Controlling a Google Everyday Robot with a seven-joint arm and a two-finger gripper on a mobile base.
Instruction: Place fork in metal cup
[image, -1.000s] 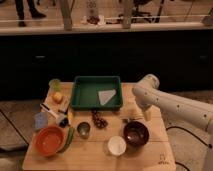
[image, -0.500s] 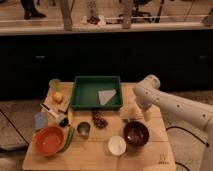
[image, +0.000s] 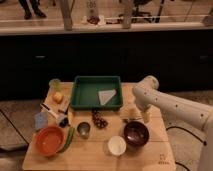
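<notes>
None of the job looks done yet. The metal cup (image: 83, 130) sits alone on the counter (image: 95, 155). The gripper (image: 145, 117) hangs just behind the brown bowl (image: 136, 134).

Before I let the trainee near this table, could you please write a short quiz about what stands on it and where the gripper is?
1. True or false: the metal cup stands inside the green tray.
2. The gripper is low over the table, off the tray's front right corner. Which thing is nearest to it? A: the small green cup. B: the dark bowl. C: the round fruit.
3. Fill in: the big bowl to the left of the metal cup in the picture is ____ in colour.

Key: 1 false, it stands on the table in front of the tray. 2 B. 3 orange.
</notes>
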